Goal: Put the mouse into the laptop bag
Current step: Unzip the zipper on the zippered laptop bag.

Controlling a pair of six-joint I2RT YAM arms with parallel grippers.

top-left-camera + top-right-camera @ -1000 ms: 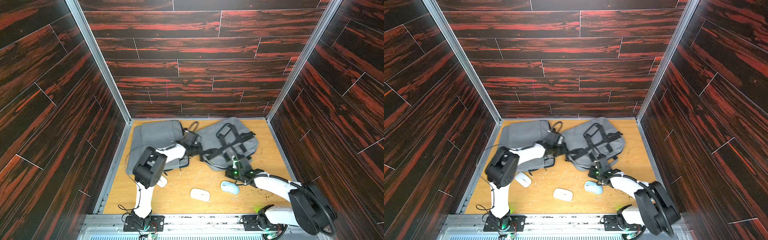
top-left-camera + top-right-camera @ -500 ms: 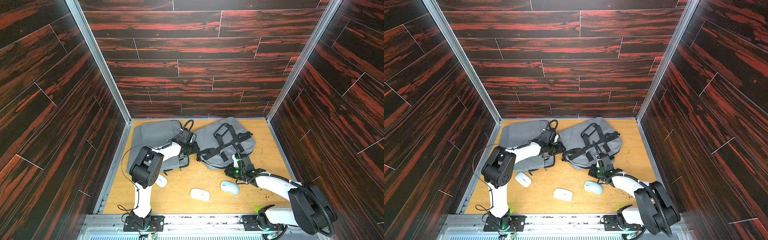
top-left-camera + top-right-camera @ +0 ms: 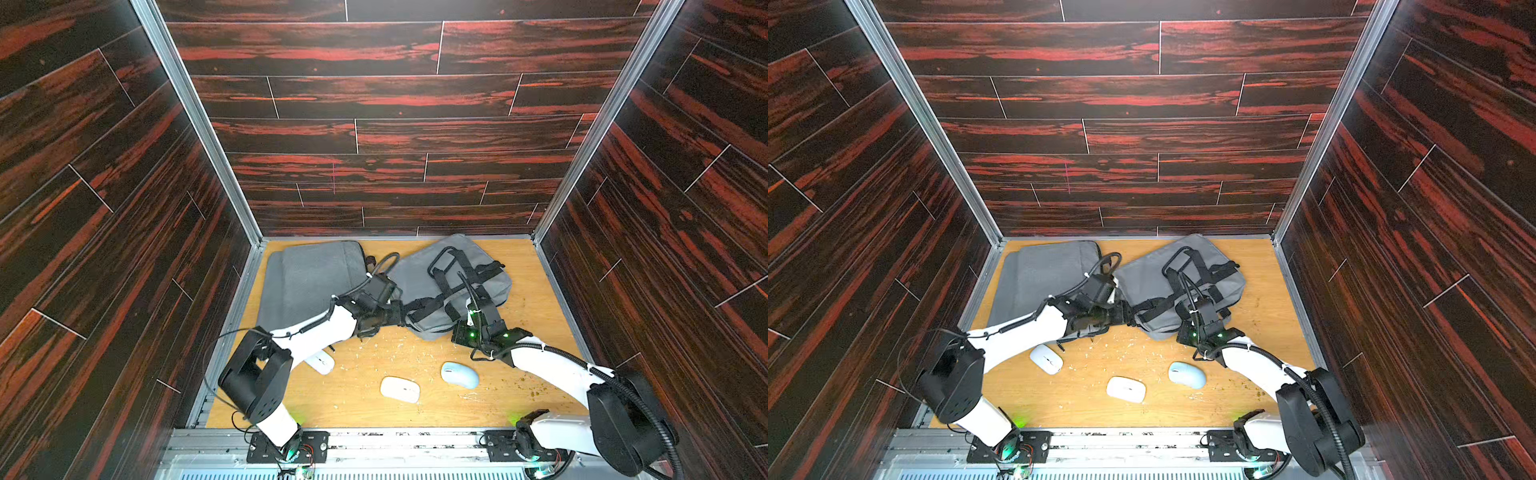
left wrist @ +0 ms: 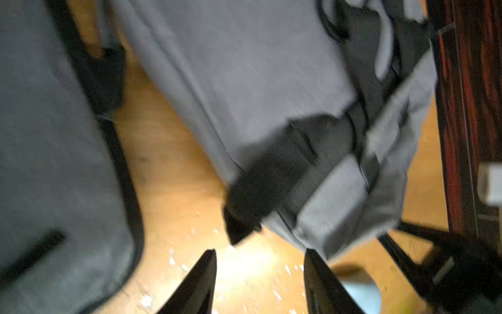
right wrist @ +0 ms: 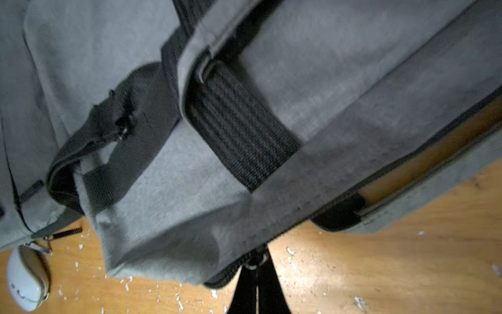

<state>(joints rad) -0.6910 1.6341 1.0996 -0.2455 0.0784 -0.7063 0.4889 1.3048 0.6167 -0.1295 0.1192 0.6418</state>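
Lying on the worktop (image 3: 536, 291): three mice, all out in the open in front of the bags, seen in both top views.
Blue mouse (image 3: 459, 375): pale blue, smooth and rounded, nearest the right arm and just short of the laptop bag's near edge.
White mouse (image 3: 400, 389): flat, glossy oval, just beside the blue one and a little nearer the rail.
Second white mouse (image 3: 1046, 359): same look, with a thin dark seam down its back. It lies close under the left forearm.
Laptop bag (image 3: 415, 278): grey fabric with black webbing straps, lying at an angle at the back of the worktop. Its near corner is raised.
Sleeve (image 3: 307, 278): a plain, flat grey case beside the bag, against the left wall.
Left gripper (image 4: 260, 252): fingers spread apart and holding nothing. The frayed end of a black strap (image 4: 244, 212) sits just ahead of the tips.
Right gripper (image 5: 255, 267): fingers clenched at the bag's zip edge. What looks like a small metal zip pull (image 5: 255, 261) is pinched at the tips.
Zip: parted along the bag's long side in the right wrist view.
Surface: pale flecks scattered over the wood.
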